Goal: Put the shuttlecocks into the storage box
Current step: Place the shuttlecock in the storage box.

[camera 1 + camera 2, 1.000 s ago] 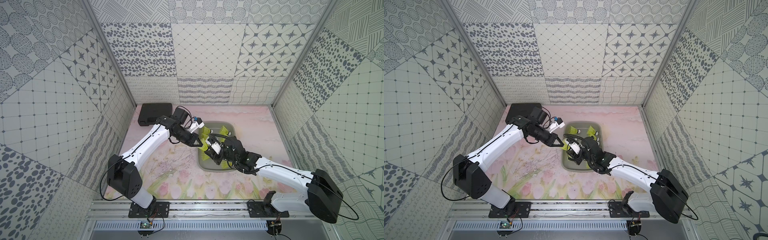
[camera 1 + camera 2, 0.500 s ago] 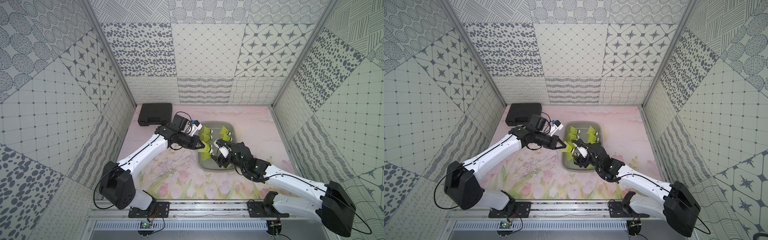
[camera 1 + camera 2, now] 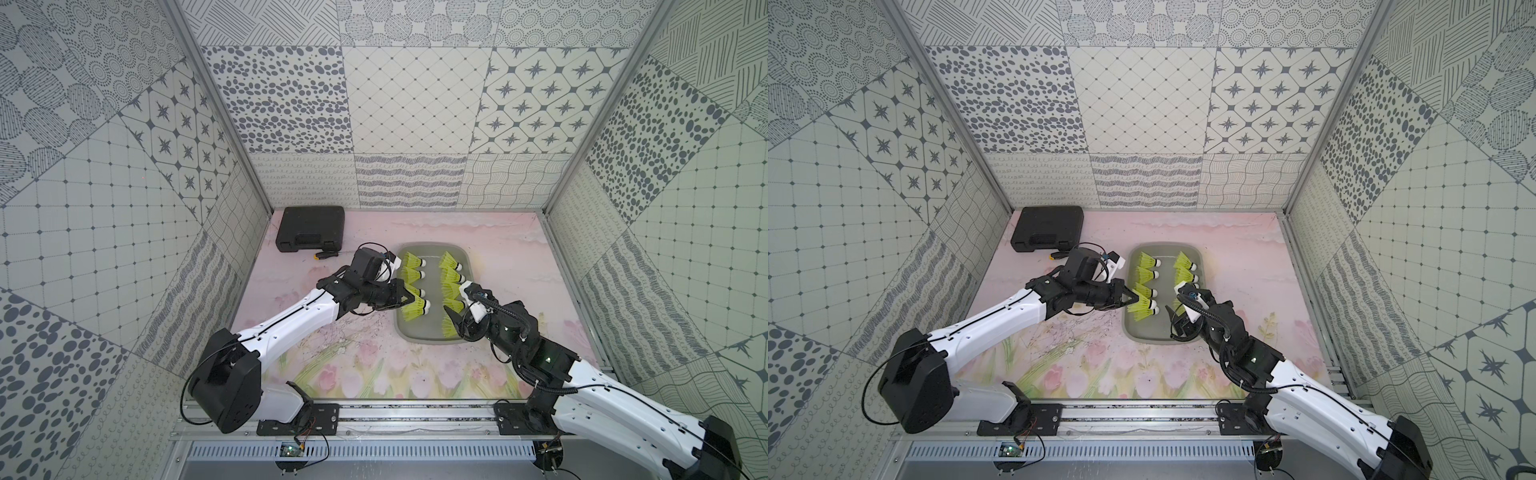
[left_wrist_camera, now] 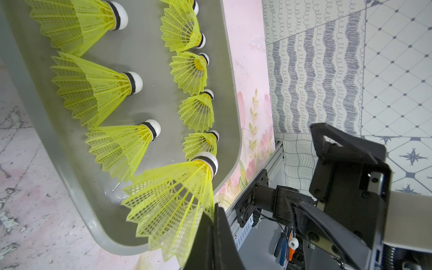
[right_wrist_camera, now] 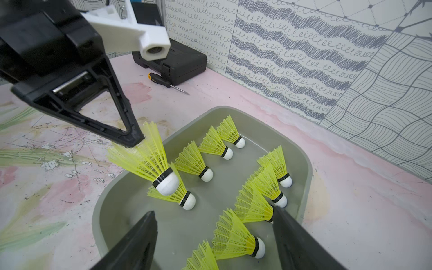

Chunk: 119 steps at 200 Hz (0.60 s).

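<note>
Clamped shuttlecock [image 5: 149, 161] in left claw [image 5: 135, 141], over storage box [image 3: 419, 332] rim

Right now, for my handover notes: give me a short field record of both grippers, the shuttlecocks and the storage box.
left gripper: fingers shut on a shuttlecock by its skirt edge
held item: above the storage box, not yet released
right gripper: fingers open, empty, over the box
other shuttlecocks: lying in two rows inside the box
outside box: screwdriver beside black case
</note>
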### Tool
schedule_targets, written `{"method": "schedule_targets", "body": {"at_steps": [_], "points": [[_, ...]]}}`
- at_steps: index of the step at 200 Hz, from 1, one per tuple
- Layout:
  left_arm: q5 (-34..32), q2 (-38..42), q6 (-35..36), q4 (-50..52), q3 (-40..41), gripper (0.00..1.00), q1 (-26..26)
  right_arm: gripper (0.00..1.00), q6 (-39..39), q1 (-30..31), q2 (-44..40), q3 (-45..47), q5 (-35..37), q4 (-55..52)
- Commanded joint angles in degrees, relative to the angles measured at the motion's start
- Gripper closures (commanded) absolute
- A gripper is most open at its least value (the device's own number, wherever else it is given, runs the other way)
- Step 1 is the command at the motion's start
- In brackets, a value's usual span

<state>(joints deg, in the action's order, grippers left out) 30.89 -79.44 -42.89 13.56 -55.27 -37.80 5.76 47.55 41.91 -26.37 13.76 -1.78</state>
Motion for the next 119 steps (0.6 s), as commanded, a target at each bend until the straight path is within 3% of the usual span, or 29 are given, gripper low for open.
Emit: {"method": "schedule_targets", "body": {"at_steps": [1, 119], "points": [[-4.52, -1.31, -6.91, -8.22, 1.23, 1.00, -2.12, 0.19, -0.46, 0.08, -1.09, 0.55, 1.81, 0.13], [-11.79, -2.35, -13.45, -7.73, 5.40, 1.00, -7.00, 0.19, -0.70, 0.05, -0.66, 0.87, 1.78, 0.11]]}}
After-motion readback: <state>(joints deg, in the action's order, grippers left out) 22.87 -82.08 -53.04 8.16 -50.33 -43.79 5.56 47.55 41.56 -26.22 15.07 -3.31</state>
